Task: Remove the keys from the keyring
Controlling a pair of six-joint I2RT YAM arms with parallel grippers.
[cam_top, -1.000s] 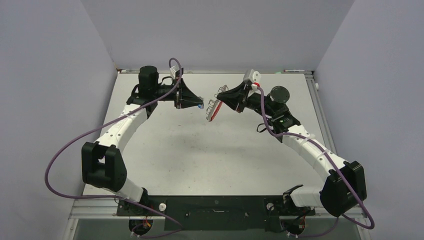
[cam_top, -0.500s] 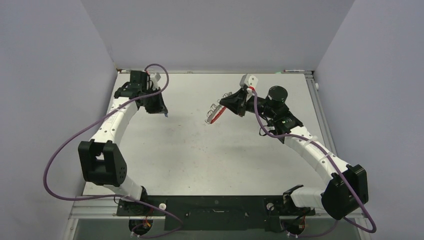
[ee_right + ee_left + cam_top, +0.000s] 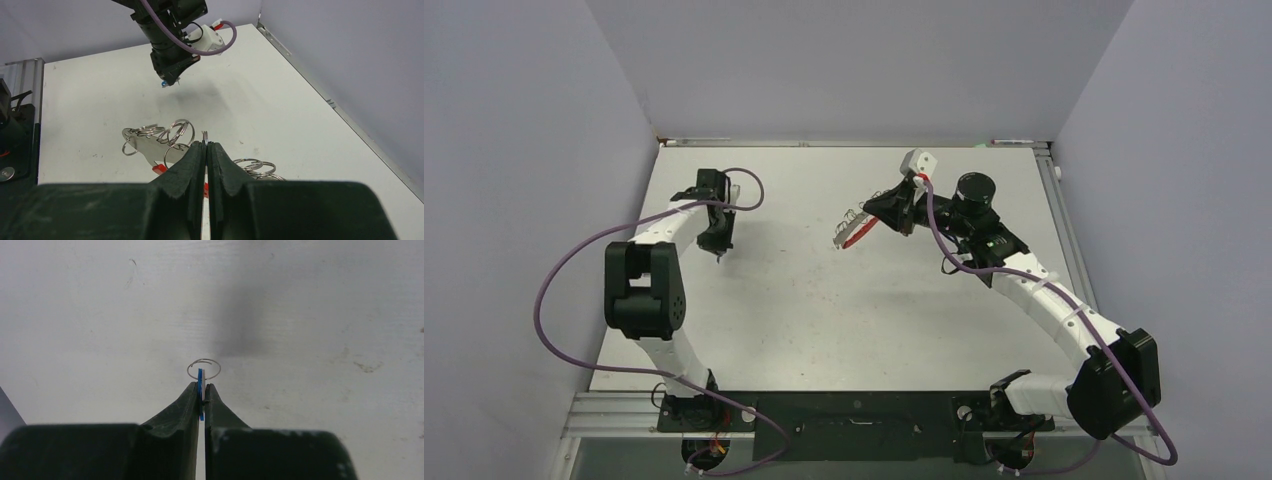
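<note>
My left gripper (image 3: 718,250) points down over the left part of the table. It is shut on the blue-headed key (image 3: 200,380), held edge-on, with a small wire ring (image 3: 204,369) hanging from its tip. It also shows in the right wrist view (image 3: 167,79). My right gripper (image 3: 870,221) is held above the table's back middle. It is shut (image 3: 205,144) on one wire loop of the keyring (image 3: 855,235). The red band (image 3: 159,169) hangs below with several silver loops (image 3: 180,131) and a flat silver key (image 3: 150,146).
The white table (image 3: 844,320) is walled by purple panels at the left, back and right. A metal rail (image 3: 1064,230) runs along its right edge. The left arm's purple cable (image 3: 574,260) loops out over the left edge.
My left gripper has swung away from the keyring to the left and turned downward, carrying the blue key with its small ring. The right gripper and keyring have barely moved.
</note>
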